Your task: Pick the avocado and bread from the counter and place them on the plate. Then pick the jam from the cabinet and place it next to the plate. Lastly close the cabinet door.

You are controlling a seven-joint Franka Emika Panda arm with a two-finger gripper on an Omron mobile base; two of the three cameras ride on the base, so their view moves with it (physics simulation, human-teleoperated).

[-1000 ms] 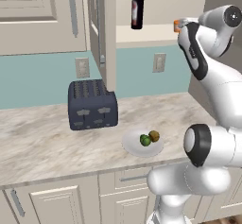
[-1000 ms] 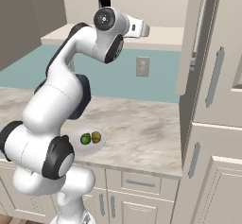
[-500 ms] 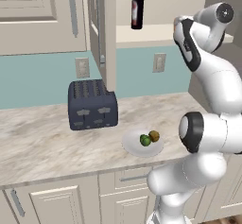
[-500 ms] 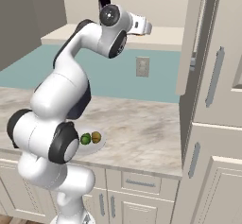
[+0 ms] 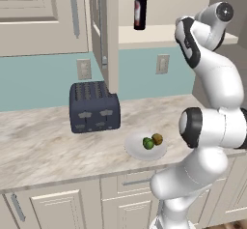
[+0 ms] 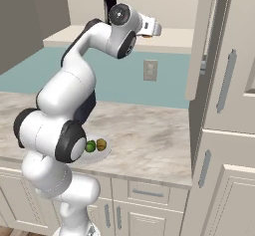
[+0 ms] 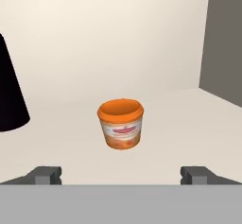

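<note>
Your gripper (image 7: 121,175) is spread wide, empty, squared up on the jam (image 7: 120,124) upright on the cabinet shelf (image 7: 179,119). Avocado (image 5: 148,143) and bread (image 5: 157,138) already sit on the plate (image 5: 132,146).

Left base cam sits behind my arm on its left, looks forward and down over the bench (image 5: 43,146), mid range. Right base cam mirrors it from my right. Both share the plate (image 5: 136,149), the wine bottle (image 5: 140,8) and the open cabinet door (image 5: 108,35). Hand cam rides on my tool (image 7: 123,175), looks along it, level into the cabinet shelf (image 7: 189,119), close on the jam (image 7: 121,123).
</note>
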